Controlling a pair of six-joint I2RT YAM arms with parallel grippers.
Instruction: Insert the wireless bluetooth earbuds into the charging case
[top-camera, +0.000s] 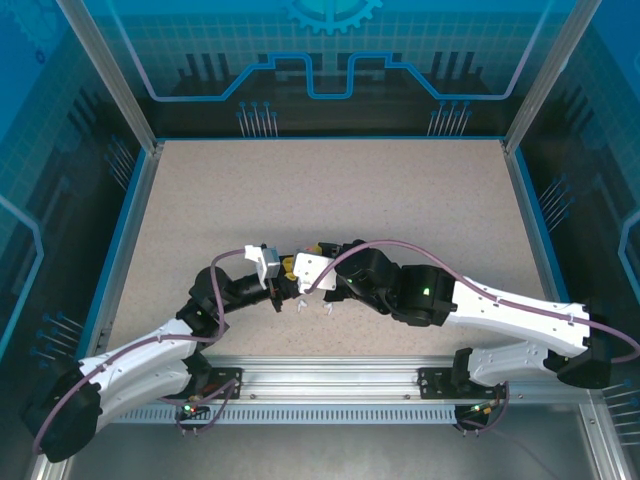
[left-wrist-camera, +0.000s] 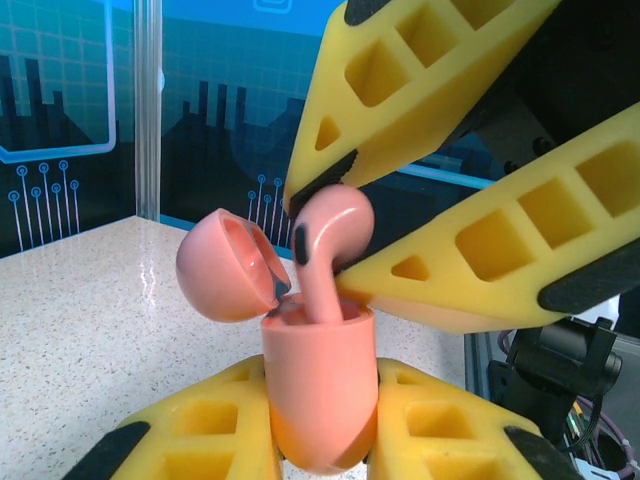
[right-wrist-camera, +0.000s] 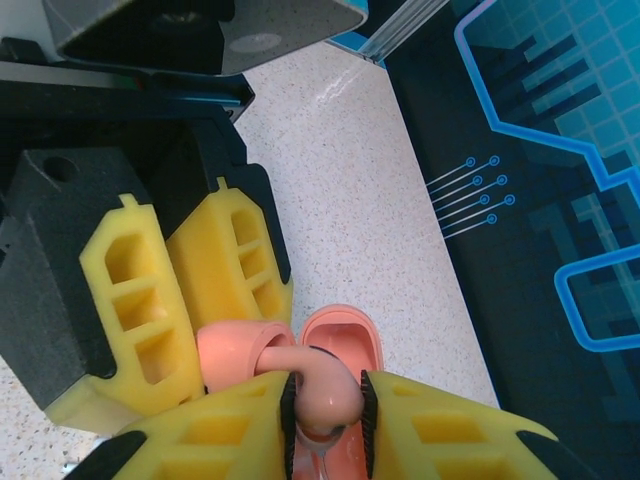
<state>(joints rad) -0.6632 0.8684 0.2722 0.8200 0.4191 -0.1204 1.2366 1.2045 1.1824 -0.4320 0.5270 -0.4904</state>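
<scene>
A salmon charging case (left-wrist-camera: 320, 385) stands upright between my left gripper's (left-wrist-camera: 320, 405) yellow fingers, which are shut on its body. Its lid (left-wrist-camera: 225, 265) is hinged open to the left. A salmon earbud (left-wrist-camera: 335, 235) has its stem down inside the case's mouth and its head above the rim. My right gripper (right-wrist-camera: 325, 410) is shut on that earbud's head (right-wrist-camera: 325, 395), with the case (right-wrist-camera: 235, 355) and open lid (right-wrist-camera: 340, 335) just beyond it. From above, the left gripper (top-camera: 283, 272) and right gripper (top-camera: 297, 266) meet over the table's near middle.
Two tiny white earbuds (top-camera: 300, 303) (top-camera: 327, 308) lie on the speckled table (top-camera: 330, 190) just in front of the grippers. A metal rail (top-camera: 330, 372) runs along the near edge. Blue walls close in the sides and the back.
</scene>
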